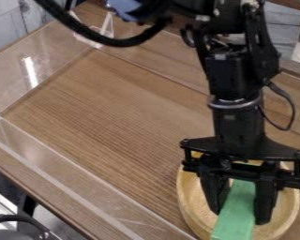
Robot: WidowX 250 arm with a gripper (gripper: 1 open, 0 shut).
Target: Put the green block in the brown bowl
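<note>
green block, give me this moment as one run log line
hand: shut on green block | position: over brown bowl | block: tilted, lower end in bowl | release: not yet done

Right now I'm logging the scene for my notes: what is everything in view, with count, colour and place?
green block: one, bright green, between the gripper's fingers, over the bowl at lower right, its lower end by the bowl's near rim.
brown bowl: one, light brown wood, lower right corner of the table, partly hidden by the gripper.
table: one, brown wood grain, fills most of the view.
clear wall: see-through panels along the table's left and near sides.
robot arm: one, black, comes down from the top right.
gripper: one, black, shut on the green block above the bowl.
</note>
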